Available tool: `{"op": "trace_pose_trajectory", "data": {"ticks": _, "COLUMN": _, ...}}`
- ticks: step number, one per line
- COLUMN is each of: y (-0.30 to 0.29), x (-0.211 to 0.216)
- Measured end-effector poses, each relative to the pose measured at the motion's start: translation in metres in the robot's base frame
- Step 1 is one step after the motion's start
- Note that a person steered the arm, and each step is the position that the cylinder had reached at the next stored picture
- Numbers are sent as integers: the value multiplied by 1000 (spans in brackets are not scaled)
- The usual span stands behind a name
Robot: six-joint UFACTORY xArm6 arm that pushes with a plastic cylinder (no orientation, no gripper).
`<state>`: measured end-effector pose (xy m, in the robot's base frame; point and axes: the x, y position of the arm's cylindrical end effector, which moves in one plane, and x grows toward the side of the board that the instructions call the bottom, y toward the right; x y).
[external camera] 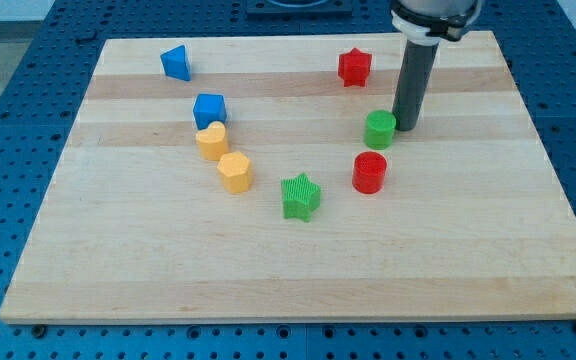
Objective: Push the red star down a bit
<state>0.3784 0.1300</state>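
The red star lies near the view's top, right of centre, on the wooden board. My tip rests on the board below and to the right of the red star, clearly apart from it. The tip stands right beside the green cylinder, at its right edge; I cannot tell if they touch. The rod rises from there to the view's top edge.
A red cylinder lies below the green cylinder. A green star lies at centre. A yellow heart, a yellow hexagon, a blue cube and a blue triangular block lie at the left.
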Motion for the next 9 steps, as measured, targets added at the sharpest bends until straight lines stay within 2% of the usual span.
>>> {"op": "trace_pose_trajectory", "data": {"ticks": 4, "y": 38, "x": -6}}
{"op": "trace_pose_trajectory", "data": {"ticks": 5, "y": 45, "x": -30}}
{"op": "trace_pose_trajectory", "data": {"ticks": 6, "y": 44, "x": -84}}
{"op": "trace_pose_trajectory", "data": {"ticks": 7, "y": 14, "x": -134}}
{"op": "trace_pose_trajectory", "data": {"ticks": 8, "y": -44, "x": -155}}
{"op": "trace_pose_trajectory", "data": {"ticks": 9, "y": -102, "x": -150}}
